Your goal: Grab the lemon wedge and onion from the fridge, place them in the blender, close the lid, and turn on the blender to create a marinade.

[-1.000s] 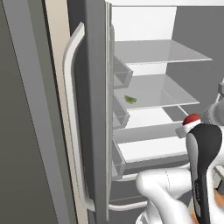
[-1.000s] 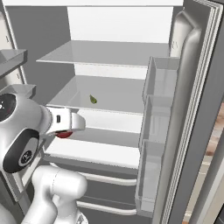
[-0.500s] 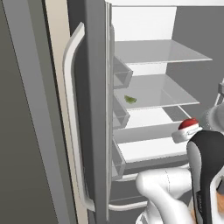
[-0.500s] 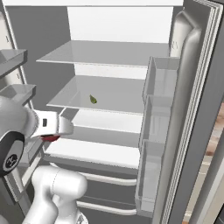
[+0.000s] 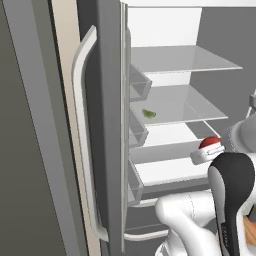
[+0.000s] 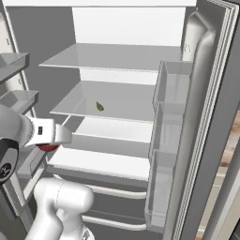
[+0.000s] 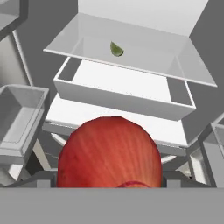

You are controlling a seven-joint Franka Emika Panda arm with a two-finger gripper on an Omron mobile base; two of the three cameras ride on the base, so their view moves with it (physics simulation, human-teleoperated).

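A red onion [image 7: 109,151] sits between the fingers of my gripper [image 7: 109,177], which is shut on it in front of the open fridge [image 5: 110,100]. From the base views the onion [image 5: 210,142] [image 6: 47,147] shows as a red cap at the hand's tip, level with the lower drawer. The lemon wedge [image 5: 148,114] [image 6: 100,107] [image 7: 116,49], tiny and yellow-green, lies on the middle glass shelf, above and beyond the gripper. The blender and lid are out of view.
The left fridge door with its long curved handle [image 5: 82,140] stands open at the left. The right door [image 6: 206,117] with clear bins [image 6: 168,126] stands open at the right. A white drawer [image 7: 127,94] lies below the wedge's shelf.
The hand with the onion has drawn back out of the fridge, sliding left in the right base view and slightly down-left in the left base view. The lemon wedge has stayed put.
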